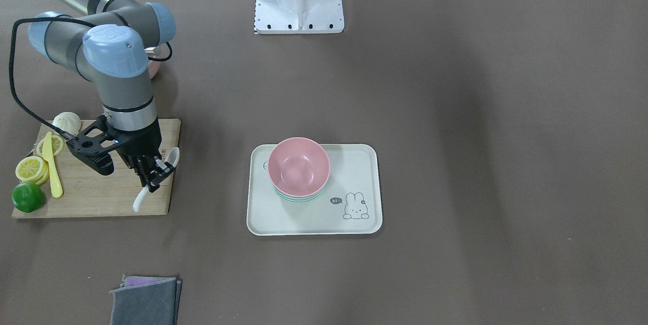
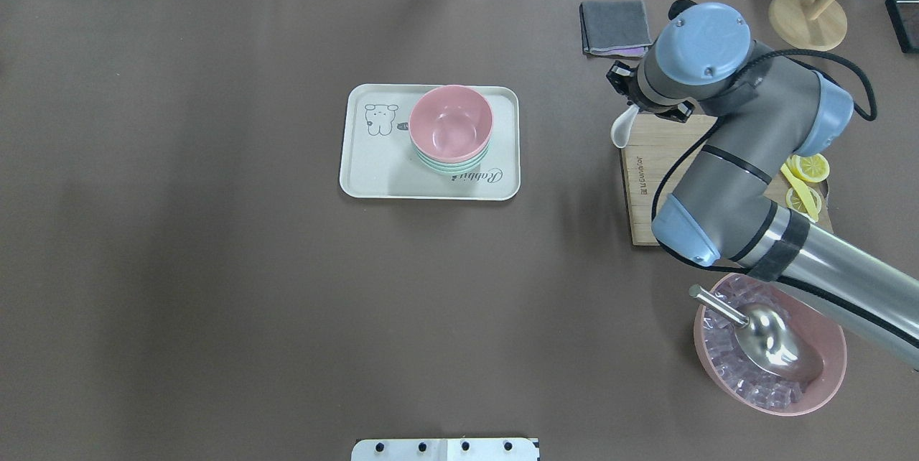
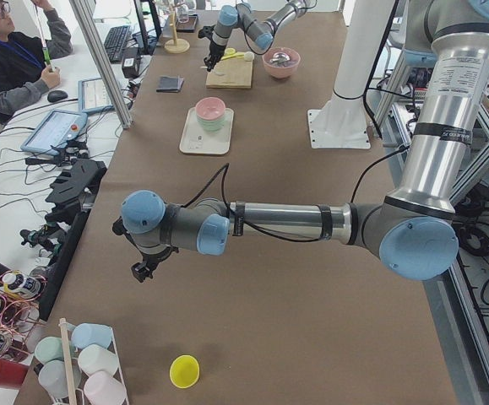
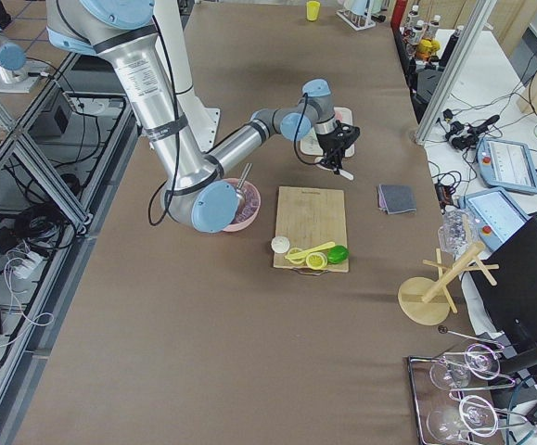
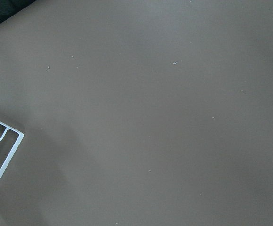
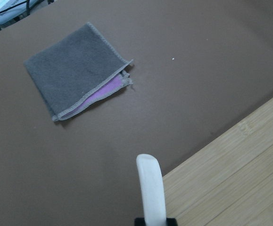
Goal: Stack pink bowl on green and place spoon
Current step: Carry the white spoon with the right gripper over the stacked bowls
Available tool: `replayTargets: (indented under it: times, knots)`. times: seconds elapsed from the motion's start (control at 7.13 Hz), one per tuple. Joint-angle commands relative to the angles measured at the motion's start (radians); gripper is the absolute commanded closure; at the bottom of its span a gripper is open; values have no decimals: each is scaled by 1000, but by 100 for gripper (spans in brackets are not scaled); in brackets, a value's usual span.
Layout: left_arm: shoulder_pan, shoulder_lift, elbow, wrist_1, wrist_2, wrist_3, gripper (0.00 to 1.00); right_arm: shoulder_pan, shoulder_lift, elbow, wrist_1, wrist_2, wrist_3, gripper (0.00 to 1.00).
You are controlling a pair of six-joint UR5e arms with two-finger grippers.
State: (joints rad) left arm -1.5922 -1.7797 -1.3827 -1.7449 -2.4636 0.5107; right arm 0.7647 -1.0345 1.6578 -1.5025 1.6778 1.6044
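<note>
A pink bowl (image 1: 298, 165) sits nested on a green bowl (image 1: 299, 198) on a cream tray (image 1: 354, 178); the stack also shows in the overhead view (image 2: 451, 122). My right gripper (image 1: 154, 173) is shut on a white spoon (image 1: 173, 155) and holds it tilted just above the right edge of a wooden cutting board (image 1: 101, 198). The spoon's handle (image 6: 150, 188) shows in the right wrist view and its bowl end (image 2: 622, 129) in the overhead view. My left gripper (image 3: 143, 268) shows only in the exterior left view, over bare table far from the tray; I cannot tell if it is open.
The board holds lemon slices (image 1: 31, 168), a lime (image 1: 28, 197), a yellow knife (image 1: 50, 170) and a bun (image 1: 67, 121). A folded grey cloth (image 1: 146, 302) lies near the board. A pink bowl of ice with a metal scoop (image 2: 768, 346) stands by the right arm.
</note>
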Motion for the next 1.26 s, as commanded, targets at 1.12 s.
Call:
replayTargets:
  times: [1.12]
  knots:
    - [1, 14, -1, -4, -5, -8, 1, -191, 461, -346, -117, -181, 155, 100]
